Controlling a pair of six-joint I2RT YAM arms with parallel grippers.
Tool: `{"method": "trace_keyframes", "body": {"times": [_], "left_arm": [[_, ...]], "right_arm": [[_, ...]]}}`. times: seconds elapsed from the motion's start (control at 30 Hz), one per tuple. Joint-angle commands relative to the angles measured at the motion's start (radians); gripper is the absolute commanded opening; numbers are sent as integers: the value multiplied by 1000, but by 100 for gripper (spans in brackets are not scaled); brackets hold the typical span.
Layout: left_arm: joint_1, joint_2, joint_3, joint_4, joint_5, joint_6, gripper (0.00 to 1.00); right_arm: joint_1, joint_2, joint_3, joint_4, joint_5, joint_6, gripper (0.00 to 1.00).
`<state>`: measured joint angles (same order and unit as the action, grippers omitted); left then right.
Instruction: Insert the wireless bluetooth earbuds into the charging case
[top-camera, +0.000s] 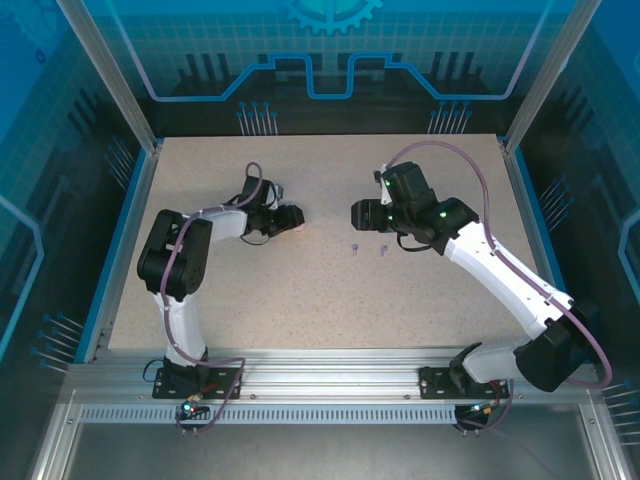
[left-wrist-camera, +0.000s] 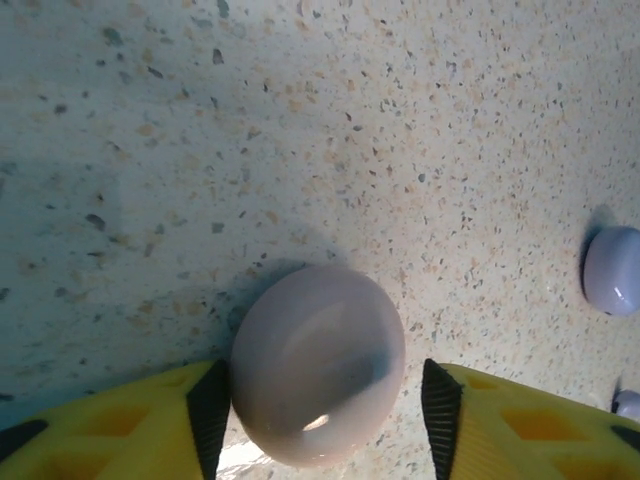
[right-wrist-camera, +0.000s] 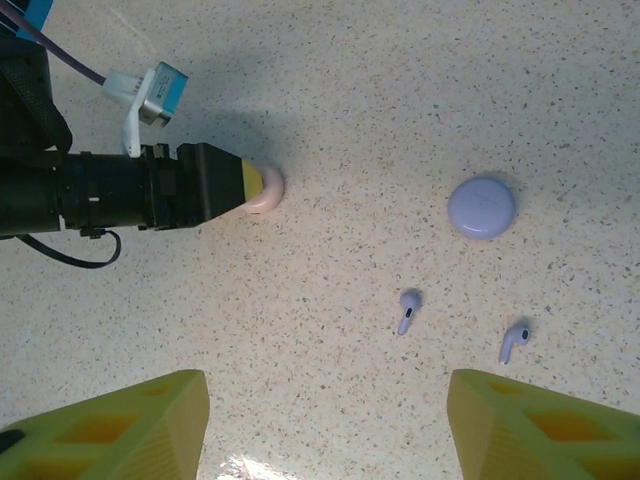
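Note:
A pinkish round charging case (left-wrist-camera: 318, 365), lid closed, lies on the speckled table between the fingers of my left gripper (left-wrist-camera: 325, 402). The left pad is at its side and the right pad stands off with a gap, so this gripper is open. Two purplish earbuds (right-wrist-camera: 408, 310) (right-wrist-camera: 514, 341) lie loose on the table in front of my right gripper (right-wrist-camera: 325, 430), which hovers open with nothing between its fingers. From above, the earbuds (top-camera: 354, 248) (top-camera: 384, 250) sit just below the right gripper (top-camera: 360, 213), and the left gripper (top-camera: 288, 220) is at the pink case (top-camera: 298, 229).
A purple round case (right-wrist-camera: 482, 207), closed, rests beyond the earbuds; it is also at the right edge of the left wrist view (left-wrist-camera: 612, 270). The left arm's wrist (right-wrist-camera: 120, 190) reaches in from the left. Metal frame posts and rails border the table (top-camera: 200, 320).

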<state>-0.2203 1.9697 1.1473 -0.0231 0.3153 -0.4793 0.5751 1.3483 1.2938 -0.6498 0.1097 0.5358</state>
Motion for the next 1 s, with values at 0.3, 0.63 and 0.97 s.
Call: {"method": "trace_keyframes", "body": {"times": [0.3, 0.63, 0.97], "left_arm": [[99, -183, 19, -183, -70, 111, 82], [99, -342, -31, -155, -111, 36, 99], [98, -491, -171, 54, -130, -67, 99]], "right_arm": [[-57, 72, 19, -41, 47, 3, 96], [-128, 181, 53, -72, 23, 20, 100], [-141, 324, 140, -91, 31, 38, 100]]}}
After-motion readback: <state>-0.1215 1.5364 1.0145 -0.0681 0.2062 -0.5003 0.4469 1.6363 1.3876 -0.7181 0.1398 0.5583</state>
